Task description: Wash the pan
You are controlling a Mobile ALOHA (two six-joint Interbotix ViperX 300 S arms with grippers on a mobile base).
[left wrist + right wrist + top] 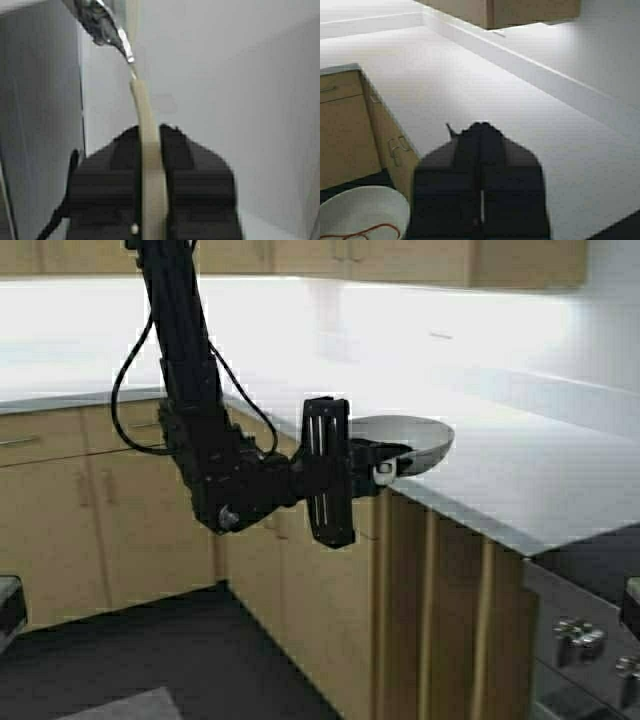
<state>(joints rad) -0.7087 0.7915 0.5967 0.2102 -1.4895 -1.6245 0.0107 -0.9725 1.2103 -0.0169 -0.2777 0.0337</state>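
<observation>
Your left end effector (392, 462) is clamped on the pan (408, 443) handle only — tilt and it slips. Right end effector (481, 150) is closed, empty.

The left arm (205, 430) is matte black and boxy, with a thin black cable looping off its upper section and a silver screw at the elbow. Its gripper (385, 462) carries a tall black ribbed bracket and chunky black fingers (105, 195).

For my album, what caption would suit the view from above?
Left gripper holds the pan by its handle at the edge of the white counter.
</observation>
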